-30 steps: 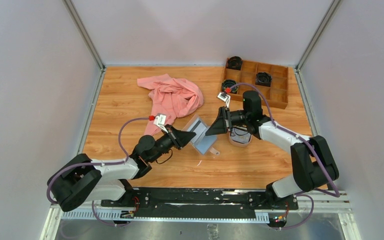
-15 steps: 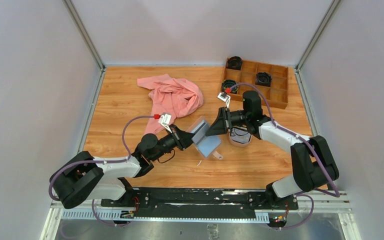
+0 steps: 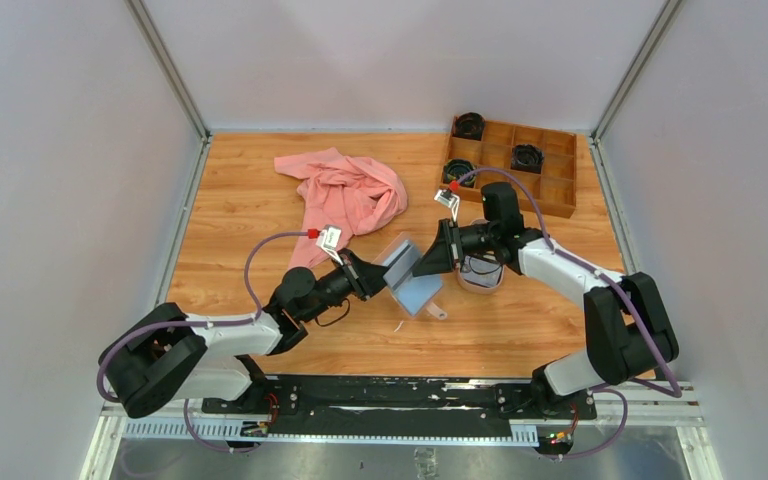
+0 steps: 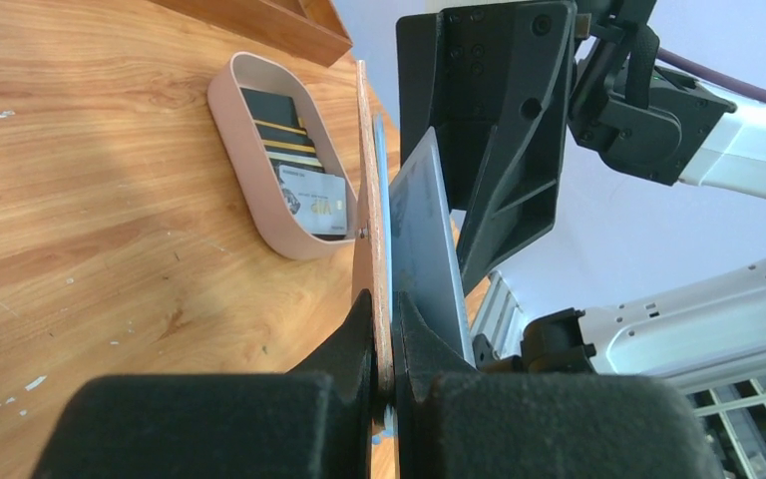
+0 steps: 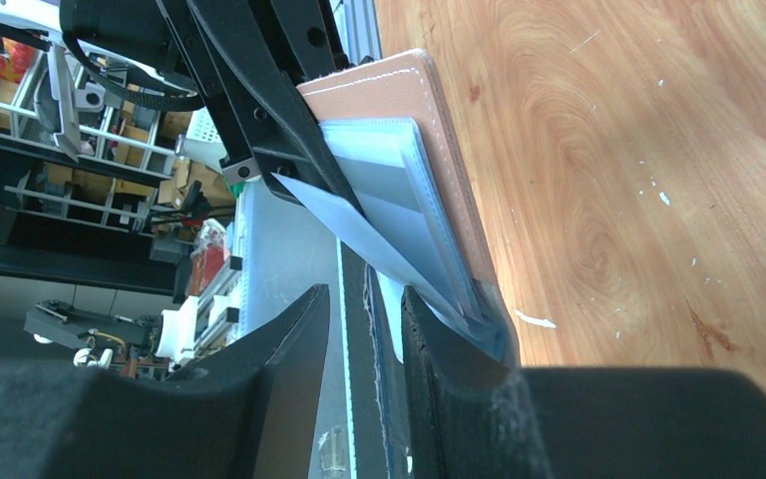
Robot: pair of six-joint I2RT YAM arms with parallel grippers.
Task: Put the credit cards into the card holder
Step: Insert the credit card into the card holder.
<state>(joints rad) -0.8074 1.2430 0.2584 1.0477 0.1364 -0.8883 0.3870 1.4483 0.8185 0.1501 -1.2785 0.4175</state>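
Observation:
My left gripper (image 3: 380, 276) is shut on the tan-brown cover of the card holder (image 3: 410, 283) and holds it open and on edge above the table. In the left wrist view the jaws (image 4: 387, 299) pinch the cover (image 4: 369, 200), with a pale grey sheet (image 4: 424, 239) behind it. My right gripper (image 3: 422, 263) is at the holder's upper edge, its jaws a little apart (image 5: 364, 294), one finger (image 5: 439, 329) pressed against the light blue pockets (image 5: 399, 200). I see nothing gripped between them. Black striped and whitish credit cards (image 4: 299, 160) lie in the oval pinkish tray (image 4: 249, 150).
The tray (image 3: 482, 283) sits just right of the holder, under the right forearm. A wooden compartment box (image 3: 550, 185) with black round parts stands at the back right. A crumpled pink cloth (image 3: 345, 195) lies at the back, left of centre.
My left gripper moved the card holder slightly toward the right gripper. The right gripper closed its jaws slightly at the holder's edge.

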